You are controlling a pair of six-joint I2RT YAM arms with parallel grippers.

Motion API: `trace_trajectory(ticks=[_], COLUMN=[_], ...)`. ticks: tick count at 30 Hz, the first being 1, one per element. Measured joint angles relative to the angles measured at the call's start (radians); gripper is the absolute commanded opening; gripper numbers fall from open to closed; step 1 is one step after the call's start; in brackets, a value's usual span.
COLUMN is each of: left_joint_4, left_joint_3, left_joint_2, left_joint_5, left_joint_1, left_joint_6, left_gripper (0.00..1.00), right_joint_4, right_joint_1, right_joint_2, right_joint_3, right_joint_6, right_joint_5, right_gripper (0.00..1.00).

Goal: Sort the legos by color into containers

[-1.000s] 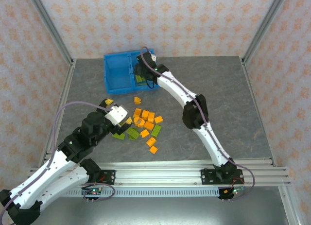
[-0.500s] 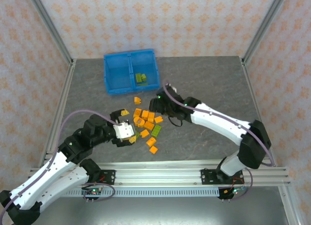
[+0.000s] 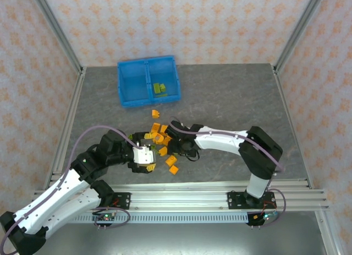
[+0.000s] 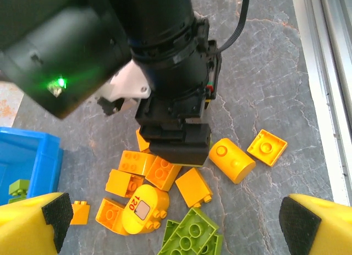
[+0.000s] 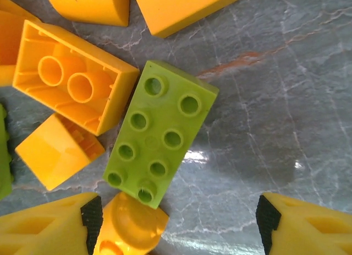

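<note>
The legos lie in a loose pile (image 3: 160, 136) at the table's middle, mostly orange with a few lime green. My right gripper (image 5: 179, 224) hangs open low over a green two-by-four brick (image 5: 159, 134), whose near end reaches between the fingers beside a rounded orange piece (image 5: 129, 227). My left gripper (image 4: 176, 227) is open just left of the pile, above a green brick (image 4: 192, 233) and a rounded orange "120" piece (image 4: 144, 208), facing the right gripper (image 4: 176, 145). The blue bin (image 3: 122, 84) stands at the back, with two green bricks (image 3: 160, 88) in its right compartment.
A hollow orange brick (image 5: 74, 84) and an orange wedge (image 5: 55, 156) lie against the green brick. Loose orange pieces (image 4: 267, 147) lie toward the front rail (image 3: 209, 191). The bin's corner (image 4: 22, 161) shows at the left. A single orange brick (image 3: 155, 113) sits between bin and pile.
My right arm swung back from the bin's right compartment and dropped onto the pile. My left gripper slid right and lower, to the pile's near-left edge.
</note>
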State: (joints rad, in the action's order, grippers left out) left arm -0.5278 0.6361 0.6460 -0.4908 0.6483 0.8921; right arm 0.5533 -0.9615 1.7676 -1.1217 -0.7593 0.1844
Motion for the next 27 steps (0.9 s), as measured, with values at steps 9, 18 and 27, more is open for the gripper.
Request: trace_trajectory(ticks=[9, 18, 27], left_joint_4=[0.002, 0.009, 0.008], left_joint_3=[-0.011, -0.012, -0.012], left_joint_2=[-0.011, -0.011, -0.011], left_joint_5=[0.0, 0.0, 0.0], left_joint_1=[0.0, 0.0, 0.0], left_joint_6=[0.0, -0.001, 0.0], left_gripper=[1.0, 1.0, 1.0], right_joint_4=[-0.037, -0.025, -0.009], right_joint_1=[0.0, -0.002, 0.0], right_joint_2=[0.074, 0.089, 0.03], right_joint_3=[-0.044, -0.047, 0.008], right_joint_6=[-0.004, -0.036, -0.039], right_joint_5=[0.015, -0.049, -0.142], right_gripper=[0.63, 0.4, 0.22])
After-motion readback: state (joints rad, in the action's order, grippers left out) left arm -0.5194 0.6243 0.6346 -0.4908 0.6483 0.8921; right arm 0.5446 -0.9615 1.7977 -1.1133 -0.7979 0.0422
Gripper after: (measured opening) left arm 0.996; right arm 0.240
